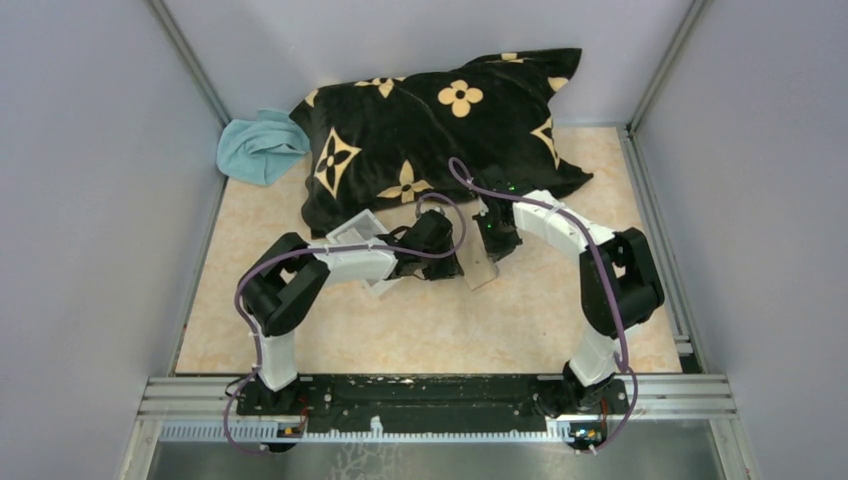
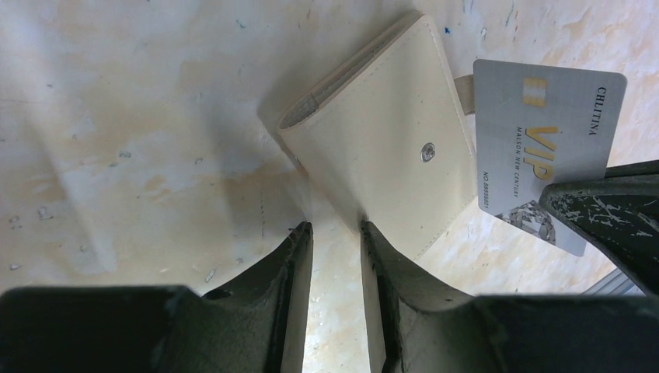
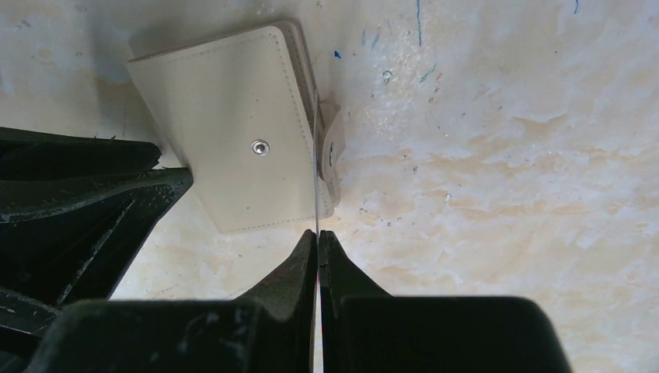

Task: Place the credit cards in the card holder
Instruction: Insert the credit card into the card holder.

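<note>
The tan card holder [image 2: 381, 148] lies closed on the table, snap stud up; it also shows in the right wrist view [image 3: 233, 132] and the top view [image 1: 480, 272]. My right gripper [image 3: 319, 233] is shut on a grey VIP credit card [image 2: 544, 124], held on edge just beside the holder's tab [image 3: 330, 148]; the card appears as a thin line [image 3: 317, 155]. My left gripper [image 2: 336, 229] is open by a narrow gap and empty, its right finger [image 2: 381, 256] at the holder's near corner. No light blue card is in view.
A black pillow with gold flowers [image 1: 430, 130] lies at the back, a teal cloth [image 1: 258, 148] to its left. A clear shallow tray [image 1: 355, 232] sits partly under my left arm. Grey walls close in both sides.
</note>
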`<state>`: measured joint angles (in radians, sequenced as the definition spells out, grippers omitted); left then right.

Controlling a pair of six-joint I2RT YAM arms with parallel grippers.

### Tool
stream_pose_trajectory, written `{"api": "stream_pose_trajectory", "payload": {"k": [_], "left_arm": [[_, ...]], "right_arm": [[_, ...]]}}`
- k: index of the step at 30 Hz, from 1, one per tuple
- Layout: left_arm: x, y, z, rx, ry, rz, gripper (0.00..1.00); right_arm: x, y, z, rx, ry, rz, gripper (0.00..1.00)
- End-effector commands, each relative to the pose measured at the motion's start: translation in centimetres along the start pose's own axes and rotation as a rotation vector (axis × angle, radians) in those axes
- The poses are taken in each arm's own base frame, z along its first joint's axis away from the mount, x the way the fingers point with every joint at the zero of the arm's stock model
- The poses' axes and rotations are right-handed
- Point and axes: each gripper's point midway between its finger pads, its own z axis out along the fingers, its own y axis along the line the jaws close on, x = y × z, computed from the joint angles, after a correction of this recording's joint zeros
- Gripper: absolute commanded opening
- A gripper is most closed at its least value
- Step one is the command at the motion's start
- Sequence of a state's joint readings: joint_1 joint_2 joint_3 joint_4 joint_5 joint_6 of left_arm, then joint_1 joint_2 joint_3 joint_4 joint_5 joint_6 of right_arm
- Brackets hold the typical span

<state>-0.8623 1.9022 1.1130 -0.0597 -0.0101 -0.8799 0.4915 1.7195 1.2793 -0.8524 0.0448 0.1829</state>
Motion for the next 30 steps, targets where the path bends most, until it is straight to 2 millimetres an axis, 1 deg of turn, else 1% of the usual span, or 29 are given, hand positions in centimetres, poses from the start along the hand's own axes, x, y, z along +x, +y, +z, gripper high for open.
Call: {"api": "stream_pose_trajectory", "payload": {"k": [1, 6, 11, 15, 21, 25, 30], "left_arm": [[2.4, 3.9, 1.3, -0.138, 0.087, 0.032, 0.37], [2.3, 4.6, 1.5, -0.16, 0.097, 0.027, 0.37], [2.1, 6.0, 1.5, -0.201, 0.106, 0.014, 0.37], [1.7, 7.2, 1.6, -0.224, 0.109, 0.003, 0.37], [1.1, 8.2, 1.8, -0.243, 0.107, 0.004, 0.36], [0.8, 8.4, 2.0, -0.244, 0.111, 0.012, 0.35], [0.9, 8.7, 2.4, -0.244, 0.128, 0.021, 0.35]], "right_arm": [[-1.7, -0.7, -0.3, 0.009, -0.056, 0.013, 0.0], [-1.4, -1.1, 0.2, 0.004, -0.05, 0.02, 0.0], [-1.2, -1.8, 0.3, 0.011, -0.053, 0.033, 0.0], [-1.1, -1.9, 0.3, 0.013, -0.052, 0.036, 0.0], [-0.8, -1.6, 0.5, -0.008, -0.046, 0.034, 0.0], [-0.8, -0.8, 0.6, -0.061, -0.049, 0.05, 0.0], [-0.9, -0.5, 0.5, -0.108, -0.06, 0.083, 0.0]]}}
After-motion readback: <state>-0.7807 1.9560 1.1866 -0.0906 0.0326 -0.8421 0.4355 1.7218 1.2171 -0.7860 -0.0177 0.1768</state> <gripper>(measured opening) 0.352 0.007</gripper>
